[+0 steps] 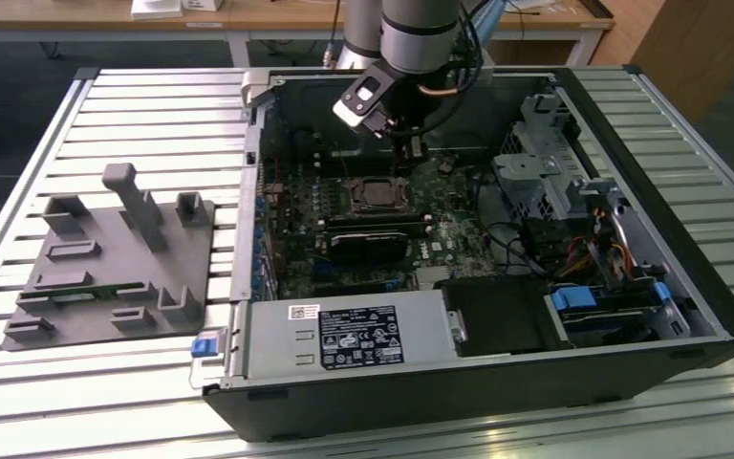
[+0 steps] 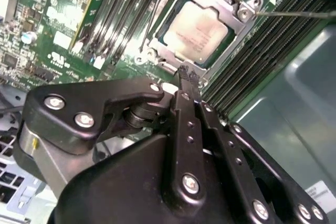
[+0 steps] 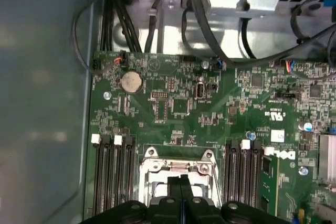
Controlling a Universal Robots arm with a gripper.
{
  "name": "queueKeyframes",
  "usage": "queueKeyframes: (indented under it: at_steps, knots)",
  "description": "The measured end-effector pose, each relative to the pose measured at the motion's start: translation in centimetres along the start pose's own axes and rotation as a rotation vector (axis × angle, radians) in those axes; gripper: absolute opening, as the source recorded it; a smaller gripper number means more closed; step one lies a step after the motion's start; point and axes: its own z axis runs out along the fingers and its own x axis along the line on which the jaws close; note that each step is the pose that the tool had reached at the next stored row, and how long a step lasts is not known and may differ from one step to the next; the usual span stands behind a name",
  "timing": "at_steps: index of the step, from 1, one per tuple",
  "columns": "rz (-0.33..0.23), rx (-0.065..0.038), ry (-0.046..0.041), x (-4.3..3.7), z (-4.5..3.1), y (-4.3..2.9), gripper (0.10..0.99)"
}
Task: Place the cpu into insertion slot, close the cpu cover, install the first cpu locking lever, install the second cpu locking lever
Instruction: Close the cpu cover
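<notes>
tool (image 2: 187, 73) was pressed together on nothing, tip just beside the cpu cover (image 2: 157, 41), cpu (image 2: 197, 30) showed through its window, cover's nearest corner was hidden behind it

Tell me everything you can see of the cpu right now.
In the second wrist view, the cpu is a flat square chip with a dull, pale metallic top and faint print. It lies flat under the silvery cpu cover, whose frame overlaps its edges and leaves its top showing through the window. The shut gripper hangs by the cover's edge, off the chip's top.
</notes>
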Motion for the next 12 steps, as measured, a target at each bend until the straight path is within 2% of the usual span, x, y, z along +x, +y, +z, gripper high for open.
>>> queueKeyframes:
  at_steps: [5, 9, 12]
  knots:
    - [0.0, 0.004, 0.0, -0.05, 0.82, -0.12, 0.106]
    - [0.0, 0.004, 0.0, -0.02, 0.85, -1.07, 0.106]
    - [0.0, 0.004, 0.0, -0.01, 0.97, -1.49, 0.106]
